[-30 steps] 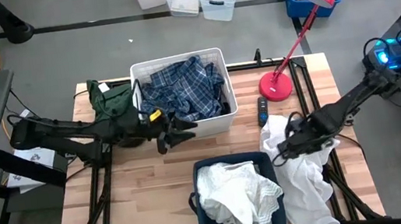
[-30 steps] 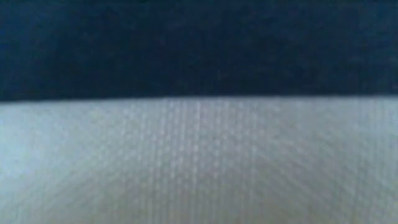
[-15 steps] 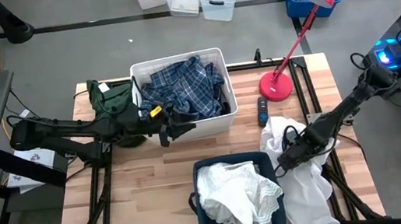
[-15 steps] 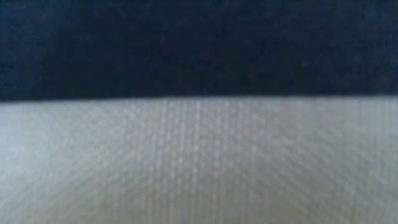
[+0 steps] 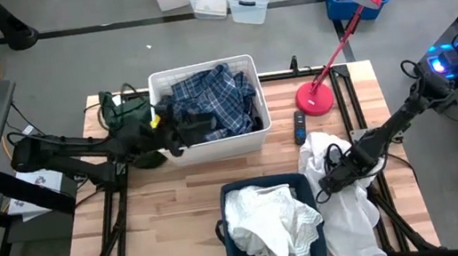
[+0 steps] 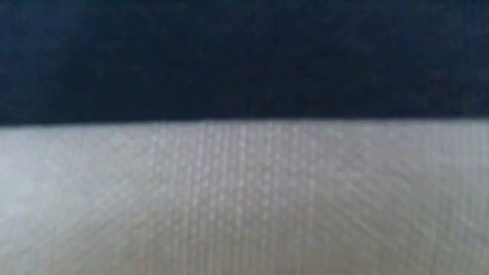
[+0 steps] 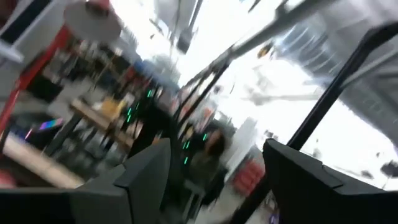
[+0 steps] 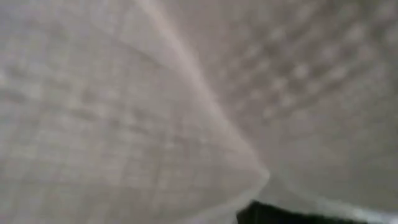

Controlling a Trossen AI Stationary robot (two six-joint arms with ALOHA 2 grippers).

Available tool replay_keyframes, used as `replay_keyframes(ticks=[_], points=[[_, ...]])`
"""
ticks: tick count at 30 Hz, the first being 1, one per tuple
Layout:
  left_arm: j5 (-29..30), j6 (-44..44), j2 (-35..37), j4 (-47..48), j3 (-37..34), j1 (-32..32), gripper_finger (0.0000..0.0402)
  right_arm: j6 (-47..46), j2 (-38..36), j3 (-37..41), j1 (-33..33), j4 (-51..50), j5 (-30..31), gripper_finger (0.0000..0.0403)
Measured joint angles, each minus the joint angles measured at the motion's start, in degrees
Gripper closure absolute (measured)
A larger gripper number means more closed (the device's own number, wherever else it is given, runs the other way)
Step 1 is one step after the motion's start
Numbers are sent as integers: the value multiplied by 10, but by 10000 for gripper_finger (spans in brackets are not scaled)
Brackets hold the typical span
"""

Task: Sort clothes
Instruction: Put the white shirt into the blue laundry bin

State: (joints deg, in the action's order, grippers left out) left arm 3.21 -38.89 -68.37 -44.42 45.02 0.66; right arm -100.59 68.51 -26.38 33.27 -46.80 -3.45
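Risk: right gripper (image 5: 327, 185), buried in the white garment (image 5: 345, 206) with its closure impossible to tell, may snag only a fold that slips free

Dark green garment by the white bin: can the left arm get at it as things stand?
Probably yes. The dark green garment lies uncovered right beside the left gripper, whose fingers stand open at the white bin.

Plaid shirt (image 5: 212, 103) in bin, green garment (image 5: 127, 117) beside, white garments (image 5: 343, 206) crumpled

Bare table (image 5: 176, 198) between bins (image 5: 213, 144); lamp (image 5: 315, 98) blocks right.
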Motion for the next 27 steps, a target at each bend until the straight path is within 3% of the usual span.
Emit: replay_keyframes(ticks=[5, 10, 14, 19, 22, 24, 27], points=[[4, 2, 0, -39, 7, 11, 156, 31, 1, -77, 26, -109, 37, 395], [3, 28, 0, -38, 16, 19, 156, 30, -7, -294, 74, -314, 119, 396], [4, 30, 0, -36, 15, 25, 156, 20, -9, -483, 100, -444, 230, 397], [5, 31, 0, -29, 15, 28, 156, 119, -17, -648, 99, -425, 447, 397], [4, 40, 0, -27, 15, 28, 156, 249, 1, -730, 98, -357, 542, 397], [4, 51, 0, -22, 15, 28, 156, 366, 11, -763, 95, -271, 571, 397], [4, 61, 0, -20, 15, 30, 156, 542, 32, -781, 81, -107, 555, 397]])
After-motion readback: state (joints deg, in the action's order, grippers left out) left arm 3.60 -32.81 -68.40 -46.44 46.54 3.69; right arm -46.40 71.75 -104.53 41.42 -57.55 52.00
